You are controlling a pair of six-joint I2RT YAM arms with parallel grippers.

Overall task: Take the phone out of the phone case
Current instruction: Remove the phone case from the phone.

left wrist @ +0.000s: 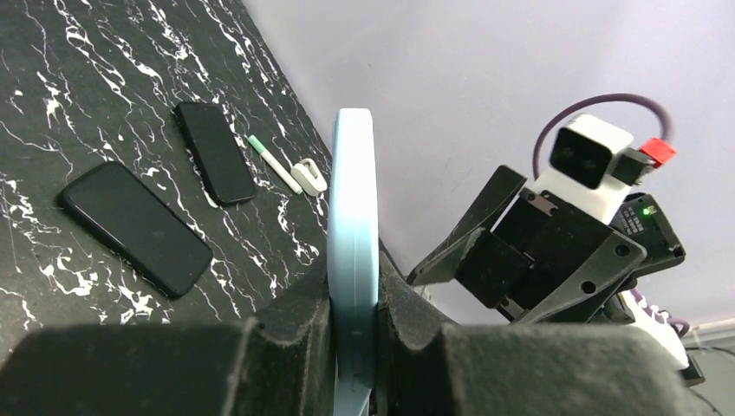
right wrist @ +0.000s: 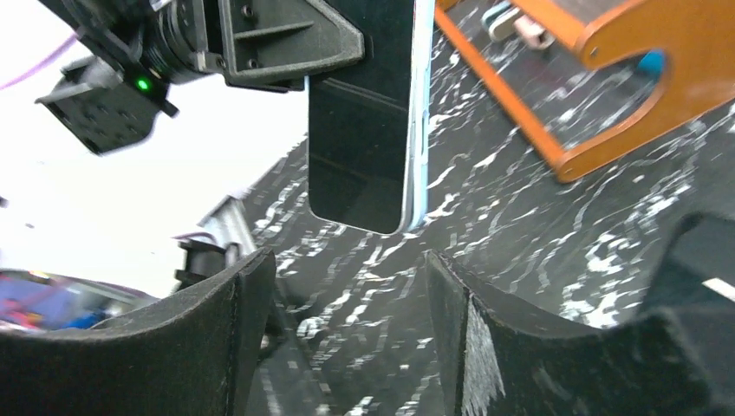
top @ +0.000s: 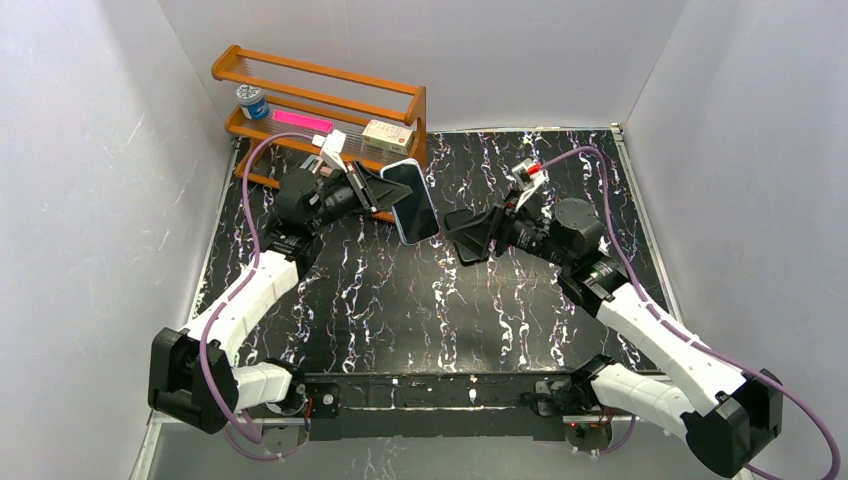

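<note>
The phone (right wrist: 355,130) sits inside the light-blue phone case (left wrist: 354,217), dark screen showing and the case's pale rim running down one long side. The pair is held in the air above the far middle of the tabletop (top: 400,300), just in front of the orange wooden rack (top: 320,110).

The left end effector (top: 385,190) is clamped on the phone case at one end, one finger on the back and the other on the screen side. In the left wrist view the case stands edge-on between the two dark fingers (left wrist: 295,338).

The right end effector (top: 462,235) faces it from the other side with its jaws apart. In the right wrist view the free lower corner of the phone hangs beyond the gap between the fingers (right wrist: 234,338), not between them, and nothing is gripped.

On the rack are a small jar (top: 252,100), a pink flat item (top: 300,120) and a pale box (top: 388,133).

The left wrist view also shows two dark phone-like slabs (left wrist: 134,227) lying flat on the tabletop near the wall. A thin white pen (left wrist: 276,162) and a small white clip (left wrist: 308,176) lie beside them.
</note>
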